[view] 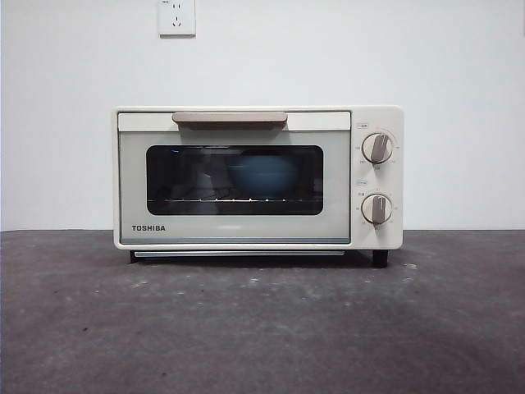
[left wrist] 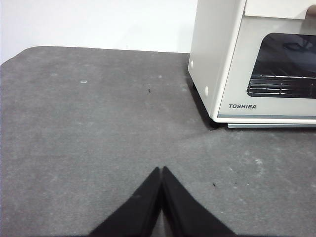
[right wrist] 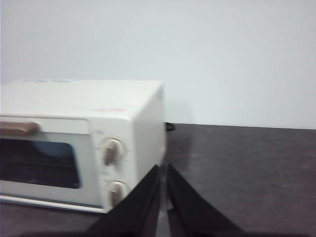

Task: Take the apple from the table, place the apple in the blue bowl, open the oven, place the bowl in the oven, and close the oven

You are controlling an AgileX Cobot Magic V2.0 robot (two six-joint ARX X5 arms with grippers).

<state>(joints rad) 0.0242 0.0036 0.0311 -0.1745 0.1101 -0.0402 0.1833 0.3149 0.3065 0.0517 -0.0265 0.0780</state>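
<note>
The cream-white TOSHIBA oven (view: 246, 176) stands on the dark grey table (view: 262, 328) with its door closed. Through the dark window the blue bowl (view: 261, 175) sits on the rack inside. The apple is hidden from every view. No arm shows in the front view. My left gripper (left wrist: 161, 170) is shut and holds nothing, low over the table off the oven's (left wrist: 256, 64) left front corner. My right gripper (right wrist: 163, 170) is also shut and holds nothing, raised off the oven's (right wrist: 84, 143) knob side.
A white wall with a power socket (view: 176, 16) stands behind the oven. Two brown knobs (view: 377, 148) sit on the oven's right panel. Bare table lies in front of the oven and to both sides.
</note>
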